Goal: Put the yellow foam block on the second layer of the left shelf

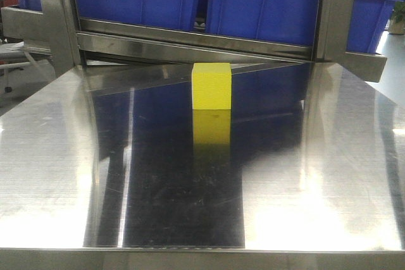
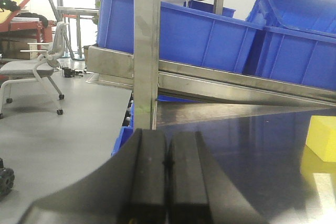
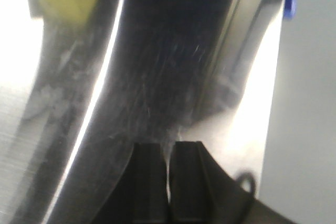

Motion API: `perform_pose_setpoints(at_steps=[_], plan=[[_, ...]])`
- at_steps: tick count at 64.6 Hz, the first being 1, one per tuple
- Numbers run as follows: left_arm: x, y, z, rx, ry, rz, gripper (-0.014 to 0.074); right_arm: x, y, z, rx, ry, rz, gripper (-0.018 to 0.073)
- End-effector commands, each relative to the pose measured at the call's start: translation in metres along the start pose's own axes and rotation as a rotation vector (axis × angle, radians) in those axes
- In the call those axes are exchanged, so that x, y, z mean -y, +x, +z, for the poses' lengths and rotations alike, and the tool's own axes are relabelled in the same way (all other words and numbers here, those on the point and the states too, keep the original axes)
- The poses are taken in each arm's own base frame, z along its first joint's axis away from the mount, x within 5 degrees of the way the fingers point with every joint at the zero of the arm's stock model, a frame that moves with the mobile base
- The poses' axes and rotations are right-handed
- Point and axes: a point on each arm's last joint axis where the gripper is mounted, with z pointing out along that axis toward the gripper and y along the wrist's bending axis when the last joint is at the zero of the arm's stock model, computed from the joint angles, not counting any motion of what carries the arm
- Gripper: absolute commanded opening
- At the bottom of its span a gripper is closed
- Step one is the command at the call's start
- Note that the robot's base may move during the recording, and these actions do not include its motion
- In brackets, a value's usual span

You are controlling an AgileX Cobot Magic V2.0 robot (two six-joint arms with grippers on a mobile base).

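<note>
One matte yellow foam block (image 1: 211,85) on scratched steel table (image 1: 316,175).

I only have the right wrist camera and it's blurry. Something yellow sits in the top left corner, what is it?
Observer: The yellow foam block, sitting flat on the steel table toward its far end, untouched.
Operator: Where's the left claw?
Observer: The left claw is shut and empty; the block lies ahead to its right.
Operator: What's behind the block?
Observer: Blue bins on a steel shelf just beyond it.
</note>
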Motion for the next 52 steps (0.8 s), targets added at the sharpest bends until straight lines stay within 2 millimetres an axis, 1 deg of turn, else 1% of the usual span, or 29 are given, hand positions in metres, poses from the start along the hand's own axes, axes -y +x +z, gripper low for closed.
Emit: perform_pose_setpoints(at_steps=[1, 2, 4, 5, 10, 15, 28, 41, 52], plan=[[0.001, 0.000, -0.001, 0.082, 0.023, -0.009, 0.0136, -0.005, -0.027, 0.005, -0.003, 0.000, -0.004, 0.0337], [0.001, 0.000, -0.001, 0.082, 0.023, -0.009, 0.0136, -0.007, -0.032, 0.009, -0.016, -0.001, 0.000, 0.0390], [0.001, 0.000, -0.001, 0.082, 0.023, -0.009, 0.0136, -0.009, -0.036, 0.016, -0.048, 0.000, 0.008, 0.0459], [0.001, 0.000, -0.001, 0.082, 0.023, -0.009, 0.0136, -0.010, -0.041, 0.017, -0.050, -0.001, 0.016, 0.0508], [0.001, 0.000, -0.001, 0.082, 0.023, -0.009, 0.0136, -0.017, -0.056, 0.028, -0.102, 0.001, 0.058, 0.0643], [0.001, 0.000, -0.001, 0.082, 0.023, -0.009, 0.0136, -0.023, -0.070, 0.038, -0.152, 0.006, 0.084, 0.0622], [0.001, 0.000, -0.001, 0.082, 0.023, -0.009, 0.0136, -0.043, -0.102, 0.060, -0.248, 0.015, 0.120, 0.0624], [0.001, 0.000, -0.001, 0.082, 0.023, -0.009, 0.0136, -0.064, -0.134, 0.087, -0.286, 0.011, 0.137, 0.0624], [0.001, 0.000, -0.001, 0.082, 0.023, -0.009, 0.0136, -0.081, -0.155, 0.109, -0.323, -0.003, 0.135, 0.0624]])
